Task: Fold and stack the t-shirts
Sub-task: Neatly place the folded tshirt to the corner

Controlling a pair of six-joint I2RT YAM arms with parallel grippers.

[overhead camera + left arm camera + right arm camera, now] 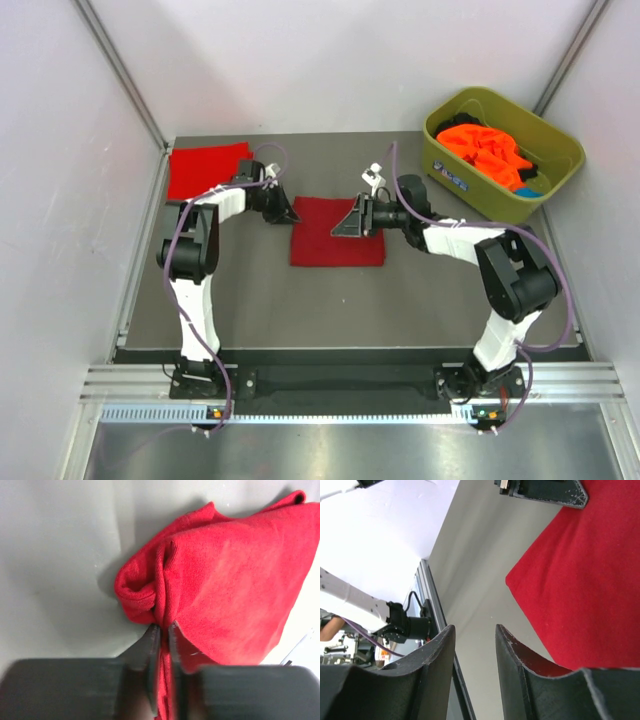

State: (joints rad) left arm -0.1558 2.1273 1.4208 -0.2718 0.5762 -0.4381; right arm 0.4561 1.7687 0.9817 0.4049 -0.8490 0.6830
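The plain dark crimson t-shirt (pixel 337 245) lies at the centre of the dark grey desk (pixel 330 300), a brighter red t-shirt (pixel 207 168) at ten o'clock. At two o'clock, orange t-shirts (pixel 485 148) fill an olive-green tub (pixel 470 190). The left pincer (pixel 162 630) and right pincer (pixel 475 630) are black.

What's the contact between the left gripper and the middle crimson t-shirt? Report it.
Touching. The left wrist view shows the left gripper pinching a bunched fold of the crimson t-shirt between its fingers.
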